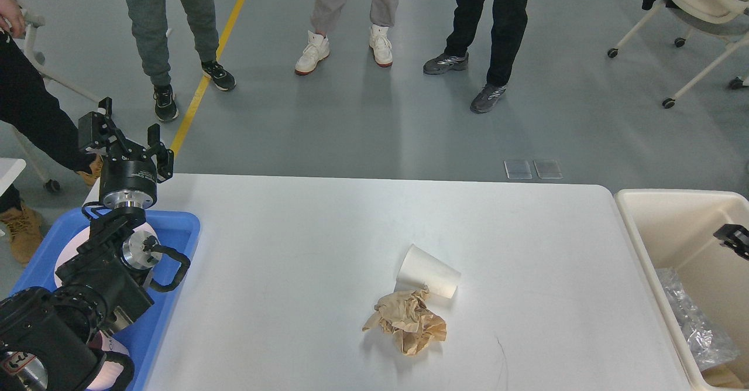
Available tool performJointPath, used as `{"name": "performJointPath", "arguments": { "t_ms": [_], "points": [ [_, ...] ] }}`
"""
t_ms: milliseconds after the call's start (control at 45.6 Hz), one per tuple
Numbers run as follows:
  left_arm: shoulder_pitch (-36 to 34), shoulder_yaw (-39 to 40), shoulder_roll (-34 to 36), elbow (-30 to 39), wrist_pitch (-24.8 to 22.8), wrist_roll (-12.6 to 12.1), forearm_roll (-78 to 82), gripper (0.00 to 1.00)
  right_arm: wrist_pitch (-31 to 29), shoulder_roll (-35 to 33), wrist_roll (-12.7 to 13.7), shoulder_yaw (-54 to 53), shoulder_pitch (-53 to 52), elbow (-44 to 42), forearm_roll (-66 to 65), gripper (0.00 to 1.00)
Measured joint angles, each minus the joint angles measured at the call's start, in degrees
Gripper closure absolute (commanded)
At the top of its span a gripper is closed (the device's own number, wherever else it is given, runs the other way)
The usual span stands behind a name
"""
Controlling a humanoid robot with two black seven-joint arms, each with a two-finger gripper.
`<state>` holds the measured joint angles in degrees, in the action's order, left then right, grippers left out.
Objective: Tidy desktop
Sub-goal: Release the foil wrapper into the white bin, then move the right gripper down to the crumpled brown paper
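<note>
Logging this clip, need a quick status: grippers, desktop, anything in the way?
Left gripper open, empty, raised over the blue tray. Right gripper barely in view, state unclear. Desktop holds a tipped paper cup touching crumpled brown paper. Nothing blocking.

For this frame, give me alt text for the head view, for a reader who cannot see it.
A white paper cup lies on its side on the desktop, touching a crumpled brown paper. The left gripper, fingers apart and empty, is raised over a blue tray at the left; a cream bin holding crinkled clear plastic stands at the right.

white desktop [292, 274], white cup [428, 271], brown (crumpled) paper [408, 321], blue tray [175, 233], cream bin [643, 239]
</note>
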<state>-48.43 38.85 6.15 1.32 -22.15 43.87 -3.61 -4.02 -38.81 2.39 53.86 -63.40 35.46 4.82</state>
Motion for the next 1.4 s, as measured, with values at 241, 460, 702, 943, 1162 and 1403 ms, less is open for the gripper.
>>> {"name": "performJointPath", "arguments": {
  "t_ms": [241,460,702,943,1162,1403],
  "points": [
    [0.0,0.0,0.0,0.0,0.0,0.0,0.0,0.04,-3.6,6.2,0.0,9.2,-19.1,10.9,0.0,0.0],
    [0.0,0.0,0.0,0.0,0.0,0.0,0.0,0.04,-15.3,15.5,0.0,14.9,-33.5,20.1,0.1,0.0],
    [0.0,0.0,0.0,0.0,0.0,0.0,0.0,0.04,-31.6,23.3,0.0,15.4,-43.8,26.9,0.1,0.0],
    [0.0,0.0,0.0,0.0,0.0,0.0,0.0,0.04,-37.8,25.3,-0.1,15.4,-54.9,34.2,0.1,0.0],
    [0.0,0.0,0.0,0.0,0.0,0.0,0.0,0.04,-41.2,25.8,-0.1,15.3,-59.4,36.5,0.1,0.0],
    [0.0,0.0,0.0,0.0,0.0,0.0,0.0,0.04,-34.0,28.4,0.2,11.8,-50.1,36.3,-0.1,0.0]
  ]
}}
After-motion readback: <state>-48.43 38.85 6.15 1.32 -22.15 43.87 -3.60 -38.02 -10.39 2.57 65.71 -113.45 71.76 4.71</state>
